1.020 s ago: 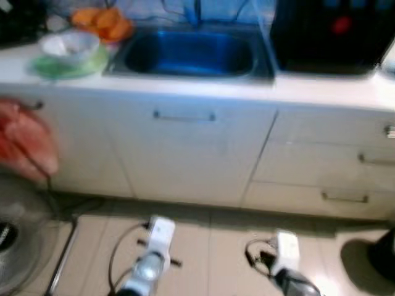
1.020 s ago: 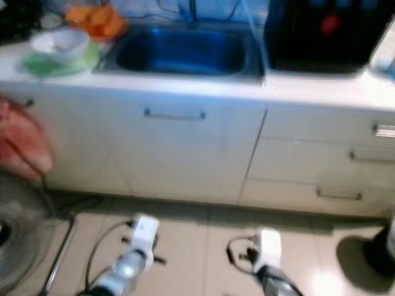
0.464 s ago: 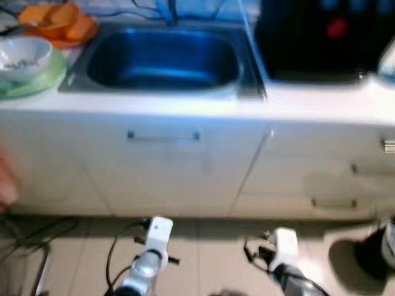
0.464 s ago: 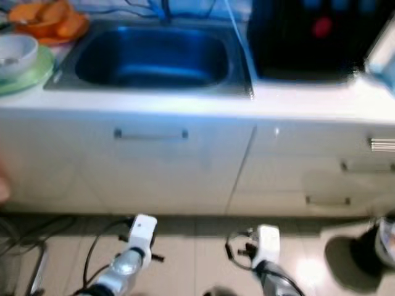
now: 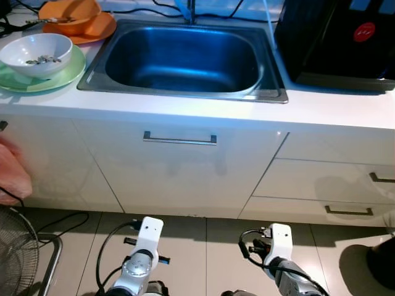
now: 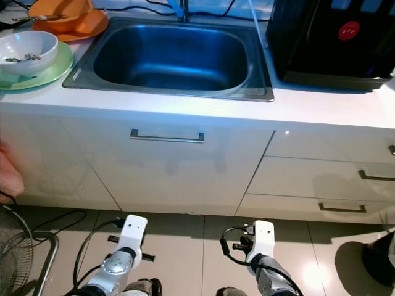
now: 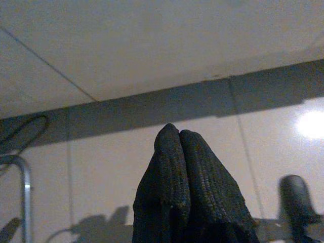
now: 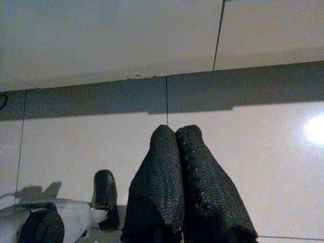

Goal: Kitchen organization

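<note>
A white bowl (image 5: 37, 52) with dark scraps inside sits on a green plate (image 5: 44, 77) at the far left of the white worktop (image 5: 321, 111), just left of the stainless sink (image 5: 185, 58). Beyond the bowl, orange dishes (image 5: 77, 18) are stacked near the back wall. A black appliance (image 5: 339, 40) bearing a red round mark stands on the worktop, right of the sink. Below the sink is a cabinet door with a bar handle (image 5: 179, 139); drawers (image 5: 333, 182) lie to its right. Both arms hang low over the tiled floor (image 6: 203, 246) before the cabinets. The left end effector (image 7: 179, 147) has its fingers pressed together, holding nothing. The right end effector (image 8: 174, 144) is likewise closed and empty. A wire fan grille (image 5: 15, 259) and a pink object (image 5: 11, 176) occupy the near left edge.
</note>
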Robot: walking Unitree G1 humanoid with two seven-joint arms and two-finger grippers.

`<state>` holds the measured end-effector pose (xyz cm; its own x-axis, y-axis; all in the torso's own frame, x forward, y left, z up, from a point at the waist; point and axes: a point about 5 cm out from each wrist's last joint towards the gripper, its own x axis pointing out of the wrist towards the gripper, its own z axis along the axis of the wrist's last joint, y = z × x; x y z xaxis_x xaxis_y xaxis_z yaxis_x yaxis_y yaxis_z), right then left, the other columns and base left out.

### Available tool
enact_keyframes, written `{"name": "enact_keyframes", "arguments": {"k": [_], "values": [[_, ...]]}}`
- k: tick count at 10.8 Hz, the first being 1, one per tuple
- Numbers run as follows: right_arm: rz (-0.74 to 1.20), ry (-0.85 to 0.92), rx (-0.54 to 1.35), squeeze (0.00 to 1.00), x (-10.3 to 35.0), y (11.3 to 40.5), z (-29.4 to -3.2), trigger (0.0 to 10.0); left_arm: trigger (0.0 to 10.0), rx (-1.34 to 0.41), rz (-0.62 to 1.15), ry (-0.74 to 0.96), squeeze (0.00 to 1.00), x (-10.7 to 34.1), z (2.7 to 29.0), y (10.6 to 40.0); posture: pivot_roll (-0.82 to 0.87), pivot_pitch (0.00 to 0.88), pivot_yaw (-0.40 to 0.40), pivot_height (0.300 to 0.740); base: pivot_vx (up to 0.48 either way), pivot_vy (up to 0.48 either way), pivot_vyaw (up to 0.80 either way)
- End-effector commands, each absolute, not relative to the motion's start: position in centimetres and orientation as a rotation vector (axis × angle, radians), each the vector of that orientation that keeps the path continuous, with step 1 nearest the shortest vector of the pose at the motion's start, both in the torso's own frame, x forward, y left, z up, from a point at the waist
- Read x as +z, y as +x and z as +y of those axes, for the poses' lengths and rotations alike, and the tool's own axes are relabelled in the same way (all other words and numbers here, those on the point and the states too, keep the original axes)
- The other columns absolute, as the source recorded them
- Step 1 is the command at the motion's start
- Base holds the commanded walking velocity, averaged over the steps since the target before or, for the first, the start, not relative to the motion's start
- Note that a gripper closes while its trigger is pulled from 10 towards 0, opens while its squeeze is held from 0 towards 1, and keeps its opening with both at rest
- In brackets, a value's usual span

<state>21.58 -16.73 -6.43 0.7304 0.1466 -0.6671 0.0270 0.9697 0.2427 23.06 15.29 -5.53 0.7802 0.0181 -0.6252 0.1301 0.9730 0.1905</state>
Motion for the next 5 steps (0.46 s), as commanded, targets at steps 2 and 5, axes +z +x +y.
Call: {"name": "enact_keyframes", "arguments": {"k": [2,5], "values": [[0.684,0.244,0.029,0.00,-5.6,22.5,-17.7,10.0,10.0,-0.018,0.570,0.286,0.00,-4.1,15.8,24.6,0.06,0.147,-0.028,0.740,0.000,0.000,0.00],[0.456,0.232,0.023,0.00,-2.1,26.3,-19.2,10.0,10.0,0.020,0.313,0.282,0.00,0.0,15.9,28.6,0.06,0.149,-0.028,0.740,0.000,0.000,0.00]]}}
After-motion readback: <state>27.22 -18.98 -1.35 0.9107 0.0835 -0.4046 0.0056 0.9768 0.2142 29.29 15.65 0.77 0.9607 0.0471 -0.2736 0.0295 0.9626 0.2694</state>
